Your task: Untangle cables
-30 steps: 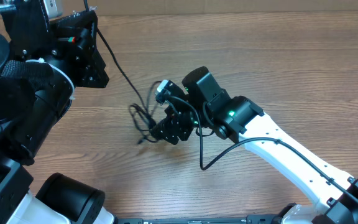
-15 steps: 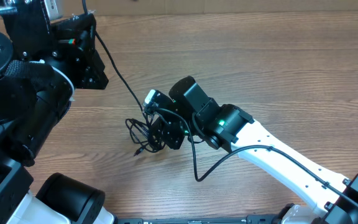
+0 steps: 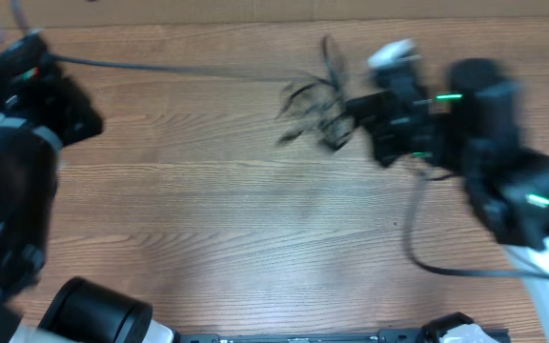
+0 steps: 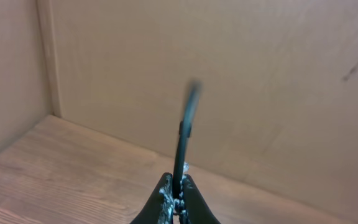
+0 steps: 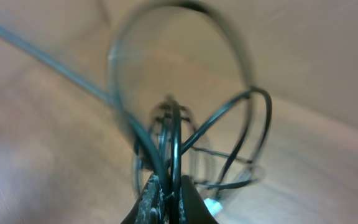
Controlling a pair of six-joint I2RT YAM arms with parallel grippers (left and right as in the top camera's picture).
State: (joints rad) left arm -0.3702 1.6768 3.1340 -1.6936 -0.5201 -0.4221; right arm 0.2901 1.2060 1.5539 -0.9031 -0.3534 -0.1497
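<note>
The cables form a loose black tangle (image 3: pixel 315 99) at the upper middle of the table in the blurred overhead view. One thin strand (image 3: pixel 170 69) runs stretched from the tangle leftward to my left gripper (image 3: pixel 48 63). The left wrist view shows that gripper (image 4: pixel 178 185) shut on this single cable (image 4: pixel 186 127), which rises straight away from the fingertips. My right gripper (image 3: pixel 355 112) sits at the tangle's right side. Through the right wrist camera it (image 5: pixel 167 188) is shut on several strands, with loops (image 5: pixel 232 134) fanning out beyond the fingertips and a small white plug (image 5: pixel 214 205) beside them.
A tan cardboard wall (image 4: pixel 229 74) stands along the far edge of the wooden table (image 3: pixel 217 219). The right arm's own thicker wire (image 3: pixel 427 257) loops over the table at lower right. A black arm base (image 3: pixel 89 310) sits at the bottom left.
The right gripper has shut on the tangle and swung it from the table's middle to the upper right. The strand to the left gripper is now pulled taut, and the left arm shifted left.
</note>
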